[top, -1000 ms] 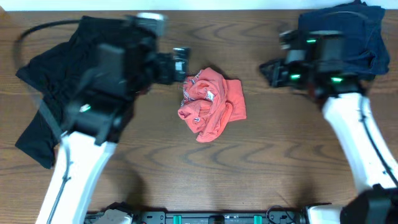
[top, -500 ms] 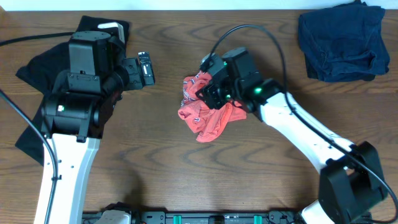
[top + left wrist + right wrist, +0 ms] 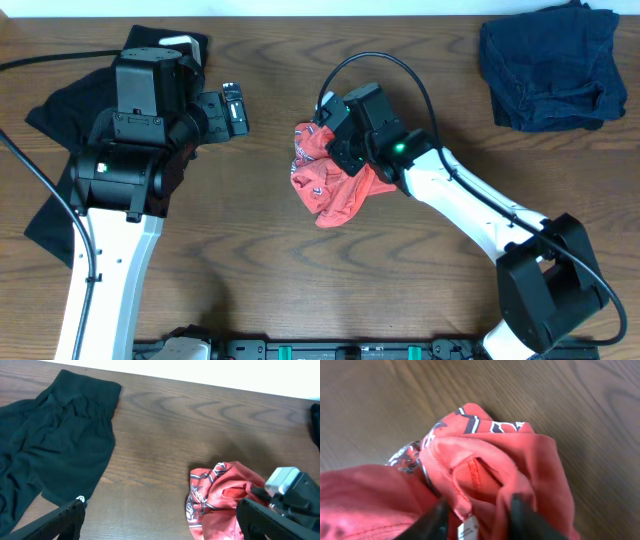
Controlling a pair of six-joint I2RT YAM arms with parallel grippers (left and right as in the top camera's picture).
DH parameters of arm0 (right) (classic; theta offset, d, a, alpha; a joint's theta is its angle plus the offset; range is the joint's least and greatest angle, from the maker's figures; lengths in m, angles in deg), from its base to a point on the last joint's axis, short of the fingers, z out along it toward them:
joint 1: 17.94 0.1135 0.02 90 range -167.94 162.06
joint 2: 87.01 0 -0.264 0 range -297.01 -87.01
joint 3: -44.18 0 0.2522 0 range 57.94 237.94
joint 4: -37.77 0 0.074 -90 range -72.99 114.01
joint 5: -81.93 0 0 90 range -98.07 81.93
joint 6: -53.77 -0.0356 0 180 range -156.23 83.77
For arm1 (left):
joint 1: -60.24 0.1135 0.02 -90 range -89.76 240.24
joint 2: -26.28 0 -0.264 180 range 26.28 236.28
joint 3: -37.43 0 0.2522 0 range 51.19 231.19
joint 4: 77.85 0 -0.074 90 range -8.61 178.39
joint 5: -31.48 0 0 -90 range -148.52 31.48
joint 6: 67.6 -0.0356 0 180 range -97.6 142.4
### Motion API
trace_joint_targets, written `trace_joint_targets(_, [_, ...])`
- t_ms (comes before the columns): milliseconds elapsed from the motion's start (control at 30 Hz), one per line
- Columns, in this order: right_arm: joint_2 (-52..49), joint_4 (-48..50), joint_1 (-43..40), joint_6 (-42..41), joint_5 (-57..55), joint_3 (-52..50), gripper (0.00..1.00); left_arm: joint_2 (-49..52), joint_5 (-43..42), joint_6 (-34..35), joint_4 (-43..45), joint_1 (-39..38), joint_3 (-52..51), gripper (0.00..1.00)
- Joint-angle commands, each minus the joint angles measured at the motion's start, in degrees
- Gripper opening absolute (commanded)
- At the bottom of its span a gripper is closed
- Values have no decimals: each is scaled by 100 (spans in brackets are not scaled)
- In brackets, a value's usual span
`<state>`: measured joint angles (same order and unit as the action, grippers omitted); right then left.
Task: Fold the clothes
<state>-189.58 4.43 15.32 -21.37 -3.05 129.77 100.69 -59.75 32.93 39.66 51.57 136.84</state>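
The coral-red T-shirt (image 3: 340, 190) lies crumpled at the table's middle, with white-and-dark lettering on its left side. It also shows in the left wrist view (image 3: 220, 495) and the right wrist view (image 3: 485, 460). My right gripper (image 3: 335, 140) is down on the shirt's upper left part, its fingers (image 3: 477, 520) apart with a fold and a white tag between them. My left gripper (image 3: 232, 108) is open and empty above bare table left of the shirt, its fingers (image 3: 160, 525) spread wide. The black garment (image 3: 60, 110) lies at the far left, with its small white logo (image 3: 80, 499). The navy garment (image 3: 550, 65) lies at the back right.
The wooden table (image 3: 250, 250) runs to the frame's edges. The right arm's cable (image 3: 380, 60) loops above the shirt. The left arm stands over the black garment (image 3: 55, 445). A dark rail (image 3: 350, 350) runs along the front edge.
My right arm swung from beside the navy garment to the coral-red shirt and settled onto its top. My left gripper drew back to the left, away from the shirt.
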Motion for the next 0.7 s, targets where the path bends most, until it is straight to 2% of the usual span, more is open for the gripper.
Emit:
trace_joint_targets(0, [-133,-4,4,212,-221,-4,30,17,87,26,-28,31,83,98])
trace_joint_targets(33, [-138,-17,4,212,-221,-4,27,17,87,26,-35,31,83,98])
trace_joint_targets(133, [-138,-35,2,210,-221,-4,9,17,87,26,-66,31,83,98])
trace_joint_targets(200, [-129,-33,-9,186,-221,15,2,17,87,26,-79,31,83,98])
trace_joint_targets(500, [-105,-643,-417,-264,-162,654,1,17,87,-24,-116,31,83,98])
trace_joint_targets(667, [-103,-852,-960,-584,-15,881,1,17,90,-37,-116,31,83,98])
